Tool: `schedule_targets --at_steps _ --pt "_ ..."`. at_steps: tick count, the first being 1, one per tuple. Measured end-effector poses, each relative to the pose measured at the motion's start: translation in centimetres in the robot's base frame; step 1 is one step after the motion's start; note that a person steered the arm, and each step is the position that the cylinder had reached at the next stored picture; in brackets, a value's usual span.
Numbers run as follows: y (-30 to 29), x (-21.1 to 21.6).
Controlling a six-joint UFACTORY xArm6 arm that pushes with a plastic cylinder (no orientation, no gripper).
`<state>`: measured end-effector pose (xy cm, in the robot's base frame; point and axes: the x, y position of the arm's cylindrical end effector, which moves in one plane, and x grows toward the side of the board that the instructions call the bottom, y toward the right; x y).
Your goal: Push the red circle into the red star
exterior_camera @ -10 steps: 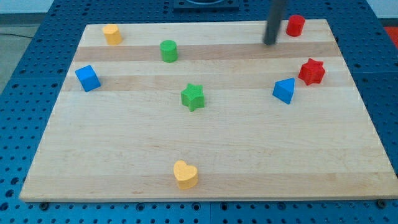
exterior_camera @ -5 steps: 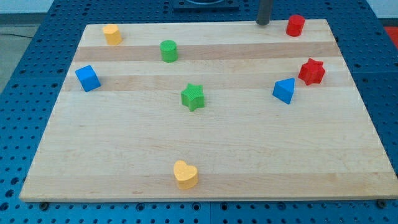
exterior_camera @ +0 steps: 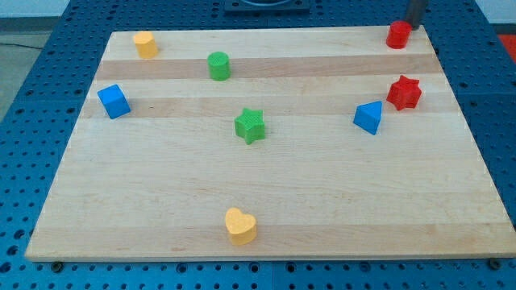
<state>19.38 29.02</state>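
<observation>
Red circle (exterior_camera: pixel 397 35) sits near the worktop's (exterior_camera: pixel 266 185) top edge, toward the view's right. Our tip (exterior_camera: pixel 413 24) shows just above and to the right of it, touching or nearly so; contact cannot be told. No jaws on this rig, only the rod. Red star (exterior_camera: pixel 404 93) lies well below the circle, almost straight down the view, so the push should run downward. Blue block (exterior_camera: pixel 368 118) lies left of the star.

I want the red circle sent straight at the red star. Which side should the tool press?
Press its top side, slightly toward the view's left. The red star lies below the red circle, a touch right. My tip is now at the circle's upper right.
</observation>
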Motion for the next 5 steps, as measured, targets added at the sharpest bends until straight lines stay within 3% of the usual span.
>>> schedule_targets --at_steps 1,3,4,5 --pt "-1.3 4.3" --pt "-0.9 -0.2" --pt "-2.7 2.0" --pt "-8.4 4.1"
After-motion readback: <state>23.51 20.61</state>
